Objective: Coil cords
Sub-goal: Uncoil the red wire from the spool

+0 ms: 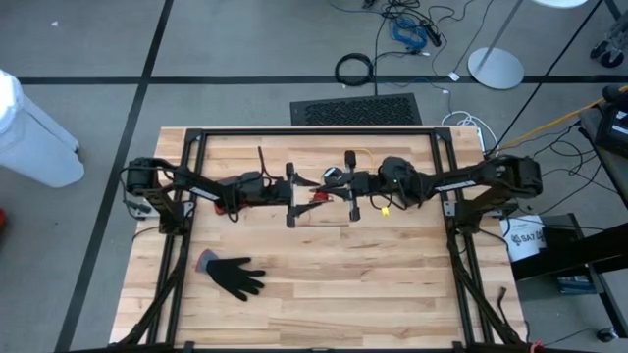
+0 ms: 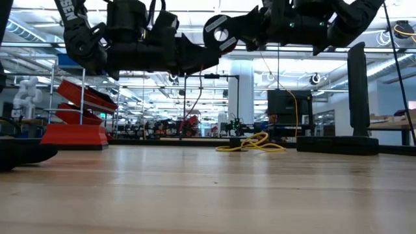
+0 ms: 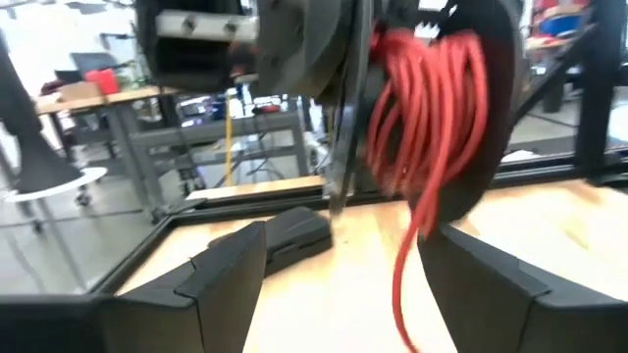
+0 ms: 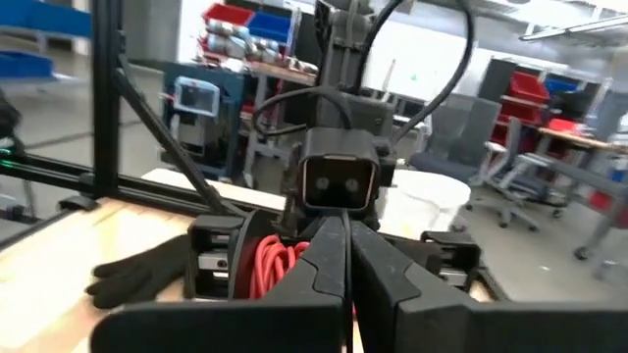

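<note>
A red cord, wound into a small coil [image 3: 432, 108], hangs in the air over the middle of the table, between my two grippers [image 1: 319, 196]. My right gripper [image 4: 343, 245] points level toward the left arm and is shut at the coil's side. My left gripper [image 3: 343, 284] faces it, open, with one finger on either side of the coil's hanging strand and touching nothing. A yellow cord [image 1: 385, 208] [image 2: 252, 144] lies in a loose heap on the table under the right arm. My right gripper comes in level from the table's right and is shut at one side of the red coil [image 4: 294, 260]. Its own fingers hide the exact spot. Most of the coil sits beside the fingers, clear of the table. A loose strand [image 3: 402, 284] hangs slack below it.
A black glove [image 1: 235, 277] lies on the near left part of the wooden table and also shows in the right wrist view [image 4: 147, 275]. A black metal frame [image 1: 314, 131] runs around the table's edges. The near half of the table offers free room.
</note>
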Robot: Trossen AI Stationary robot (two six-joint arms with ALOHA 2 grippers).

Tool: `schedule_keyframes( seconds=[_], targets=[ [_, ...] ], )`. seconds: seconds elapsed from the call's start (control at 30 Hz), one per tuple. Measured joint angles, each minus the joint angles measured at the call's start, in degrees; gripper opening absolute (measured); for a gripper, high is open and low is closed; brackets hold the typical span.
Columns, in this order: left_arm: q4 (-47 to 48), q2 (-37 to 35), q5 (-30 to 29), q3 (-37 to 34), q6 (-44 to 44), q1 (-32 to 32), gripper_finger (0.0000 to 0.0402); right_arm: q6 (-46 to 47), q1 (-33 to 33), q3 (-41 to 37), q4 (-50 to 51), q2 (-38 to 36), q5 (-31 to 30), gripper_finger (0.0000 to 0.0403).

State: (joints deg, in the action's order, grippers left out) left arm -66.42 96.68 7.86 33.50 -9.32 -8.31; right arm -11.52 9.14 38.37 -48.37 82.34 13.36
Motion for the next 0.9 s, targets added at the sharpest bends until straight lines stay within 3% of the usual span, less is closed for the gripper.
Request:
schedule_keyframes(
  seconds=[0.23,0.47,0.9],
  targets=[
    [0.0,0.0,-1.3,0.0,2.2,-0.8,0.0269,-5.3,-2.6,0.0,6.8,-5.2,-6.5,0.0001],
    [1.0,0.0,-2.0,0.0,6.0,-1.0,0.0233,-7.9,-4.8,0.0,8.5,-5.9,-12.2,0.0001],
    [4.5,0.0,-2.8,0.1,5.4,-1.1,0.0038,-9.1,-5.5,0.0,18.0,-5.9,-22.5,0.0]
  ],
)
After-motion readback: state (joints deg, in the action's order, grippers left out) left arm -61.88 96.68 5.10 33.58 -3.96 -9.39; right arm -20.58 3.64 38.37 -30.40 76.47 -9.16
